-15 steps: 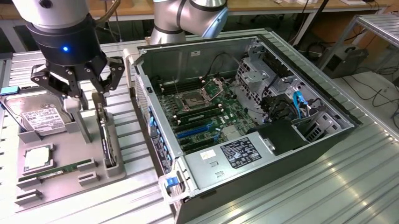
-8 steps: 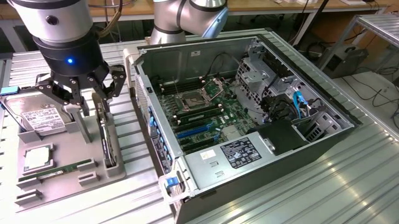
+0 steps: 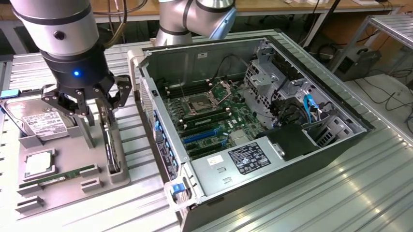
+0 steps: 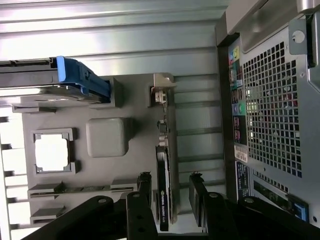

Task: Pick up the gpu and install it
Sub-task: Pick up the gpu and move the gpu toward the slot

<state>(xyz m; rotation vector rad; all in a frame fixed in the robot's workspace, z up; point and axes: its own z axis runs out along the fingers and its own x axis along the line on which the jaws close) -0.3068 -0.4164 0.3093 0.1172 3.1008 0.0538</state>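
- On the slatted table (image 3: 361,193), PC case (image 3: 187,60) lies on its side, panel off, board exposed.
- Grey parts fixture (image 3: 67,152) sits just beside the case, on the exterior view's left of it.
- Arm (image 3: 61,34) hangs over the fixture's case-side edge, gripper (image 3: 96,108) pointing down.
- Jaws are open as I read it: one finger each side of the gpu (image 3: 112,145), gaps visible in wrist view, no grip.
- That gpu stands on edge in the fixture slot nearest the case, not installed.
- Hard drive (image 3: 45,124), CPU (image 3: 40,163) and memory stick (image 3: 58,178) sit farther from the case.
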